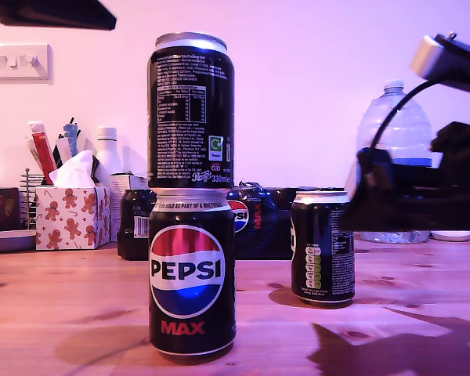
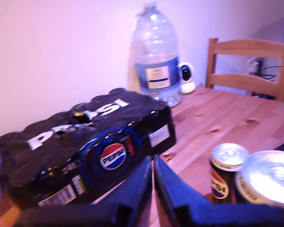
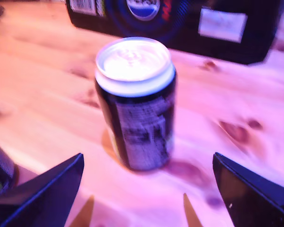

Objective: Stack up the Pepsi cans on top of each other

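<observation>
Two Pepsi cans stand stacked mid-table: the lower can (image 1: 192, 270) shows its logo and the upper can (image 1: 190, 110) its white text. A third Pepsi can (image 1: 323, 244) stands alone on the wood, toward the exterior view's right. My second gripper (image 3: 147, 158) is open and low at the table, with that lone can (image 3: 137, 104) just ahead between its spread fingers (image 3: 42, 194), not touching. It enters from the exterior view's right (image 1: 368, 196). My first gripper (image 2: 153, 163) is shut on nothing, held high. Beside it are the stack's silver top (image 2: 270, 177) and the lone can (image 2: 227, 172).
A dark shrink-wrapped Pepsi multipack (image 1: 258, 223) lies behind the cans against the wall, with a big clear water bottle (image 1: 395, 129) beside it. A gingerbread tissue box (image 1: 72, 215) and holder stand at the exterior view's left. A wooden chair (image 2: 248, 66) is at the table's far end.
</observation>
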Tool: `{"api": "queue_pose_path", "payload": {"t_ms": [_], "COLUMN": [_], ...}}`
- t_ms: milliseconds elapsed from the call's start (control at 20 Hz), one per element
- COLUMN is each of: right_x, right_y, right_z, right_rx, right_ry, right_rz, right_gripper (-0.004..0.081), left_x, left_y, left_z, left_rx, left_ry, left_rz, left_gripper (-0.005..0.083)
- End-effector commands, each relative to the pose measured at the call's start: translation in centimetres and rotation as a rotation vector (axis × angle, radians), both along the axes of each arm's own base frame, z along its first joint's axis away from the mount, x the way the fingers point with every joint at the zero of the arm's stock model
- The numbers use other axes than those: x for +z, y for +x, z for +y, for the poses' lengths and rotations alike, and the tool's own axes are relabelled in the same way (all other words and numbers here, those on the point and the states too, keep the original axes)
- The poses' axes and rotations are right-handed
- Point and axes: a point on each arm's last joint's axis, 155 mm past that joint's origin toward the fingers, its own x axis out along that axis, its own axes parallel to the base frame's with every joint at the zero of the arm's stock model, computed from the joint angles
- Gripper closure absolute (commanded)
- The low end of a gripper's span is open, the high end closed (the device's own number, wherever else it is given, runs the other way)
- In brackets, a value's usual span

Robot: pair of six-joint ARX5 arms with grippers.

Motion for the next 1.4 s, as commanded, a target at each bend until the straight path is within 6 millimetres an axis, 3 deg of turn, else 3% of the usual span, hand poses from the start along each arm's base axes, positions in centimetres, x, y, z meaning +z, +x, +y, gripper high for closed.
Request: {"api": "queue_pose_path", "payload": {"t_ms": [0,200,550,850,1250,1350], "right_x": [-0.2,0.1,-1.0,-3.1,-3.8,-3.9], "right_y": [0.3,1.1,3.3,5.6,7.4,7.3], "right_z": [0.2,1.1,2.4,3.5,1.9,1.9], "right_rx": [0.003,0.024,0.029,0.024,-0.028,-0.028], "right_ry": [0.007,0.034,0.016,-0.009,-0.031,-0.034], "right_rz": [-0.013,-0.064,-0.074,-0.036,-0.022,-0.017], "right_gripper": [-0.0021,-0.0021,-0.0021,-0.0021,-0.0018,0.0027], "left_x": [0.3,0.3,0.3,0.2,0.1,0.1], "left_y": [0.0,0.0,0.0,0.0,-0.1,-0.1], "left_z": [-0.1,-0.1,-0.1,-0.1,-0.1,-0.1], "left_rx": [-0.002,-0.002,-0.002,-0.002,-0.002,-0.002], "left_ry": [-0.007,-0.008,-0.007,-0.007,-0.004,-0.004], "left_rz": [-0.004,-0.004,-0.004,-0.003,0.003,0.003], "left_gripper": [0.0795,0.0795,0.0795,0.0795,0.0795,0.0795]}}
